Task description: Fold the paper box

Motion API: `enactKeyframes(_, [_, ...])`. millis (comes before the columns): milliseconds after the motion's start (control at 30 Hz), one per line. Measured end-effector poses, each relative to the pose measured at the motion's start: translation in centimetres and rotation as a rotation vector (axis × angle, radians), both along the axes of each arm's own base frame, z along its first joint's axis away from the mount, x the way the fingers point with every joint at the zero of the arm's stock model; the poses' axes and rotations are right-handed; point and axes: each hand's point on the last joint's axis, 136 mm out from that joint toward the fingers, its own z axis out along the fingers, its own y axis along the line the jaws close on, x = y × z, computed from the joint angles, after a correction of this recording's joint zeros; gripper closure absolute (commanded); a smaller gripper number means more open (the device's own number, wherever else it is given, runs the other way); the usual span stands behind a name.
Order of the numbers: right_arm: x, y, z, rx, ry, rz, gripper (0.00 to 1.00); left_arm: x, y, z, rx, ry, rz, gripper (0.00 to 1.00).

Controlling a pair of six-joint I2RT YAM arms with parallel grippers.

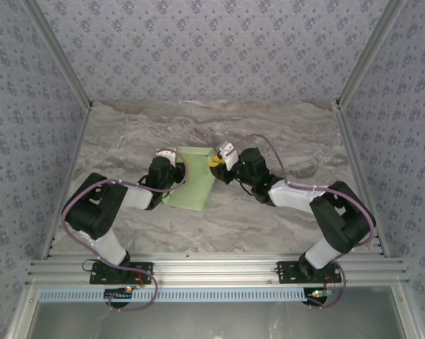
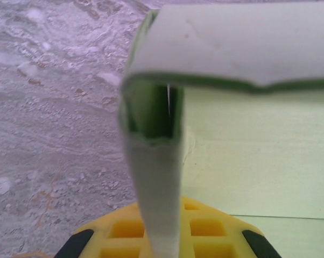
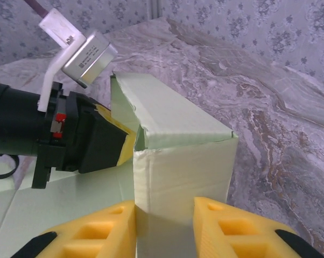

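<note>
The paper box point(image 1: 193, 180) is pale green card, partly folded, lying mid-table between both arms. My left gripper point(image 1: 176, 171) sits at its left edge. In the left wrist view a raised, folded-over wall of the box point(image 2: 154, 177) runs down between the yellow fingers point(image 2: 208, 228), which close on it, while the flat base point(image 2: 259, 161) spreads to the right. My right gripper point(image 1: 215, 163) is at the box's right edge. In the right wrist view the yellow fingers point(image 3: 103, 231) stand either side of a hollow upright wall point(image 3: 178, 161), pressed against it. The left gripper point(image 3: 119, 141) holds the left side.
The marble-patterned table top point(image 1: 283, 141) stretches around the box, with free room behind and in front. Aluminium rails point(image 1: 212, 268) run along the near edge and up both sides. Patterned wallpaper walls point(image 1: 212, 42) enclose the cell.
</note>
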Motion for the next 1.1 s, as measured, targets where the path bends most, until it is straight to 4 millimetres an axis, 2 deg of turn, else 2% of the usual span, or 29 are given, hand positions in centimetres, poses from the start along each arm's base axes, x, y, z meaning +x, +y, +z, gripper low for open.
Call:
enactKeyframes(267, [0.7, 0.4, -1.5, -0.024, -0.001, -0.107, 0.63, -0.2, 0.5, -0.7, 0.023, 0.022, 0.054, 1.0])
enactKeyframes(467, [2.2, 0.8, -2.6, -0.053, -0.018, -0.247, 0.6, -0.5, 1.1, -1.1, 0.049, 0.032, 0.113, 1.0])
enactKeyframes(800, [5.0, -0.4, -3.7, -0.071, -0.029, -0.461, 0.72, -2.2, 0.8, -0.8, 0.084, 0.001, 0.188, 0.99])
enactKeyframes(867, [5.3, -0.5, -3.8, -0.067, -0.028, -0.486, 0.75, -2.3, 0.8, -0.6, 0.083, -0.004, 0.205, 0.92])
enactKeyframes(1033, [5.8, -0.8, -4.8, -0.072, -0.02, -0.527, 0.81, -2.7, 0.4, -0.4, 0.074, -0.001, 0.208, 0.66])
enactKeyframes(1100, [6.0, -1.1, -5.3, -0.077, -0.013, -0.533, 0.82, -3.0, 0.1, 0.2, 0.05, -0.007, 0.199, 0.52])
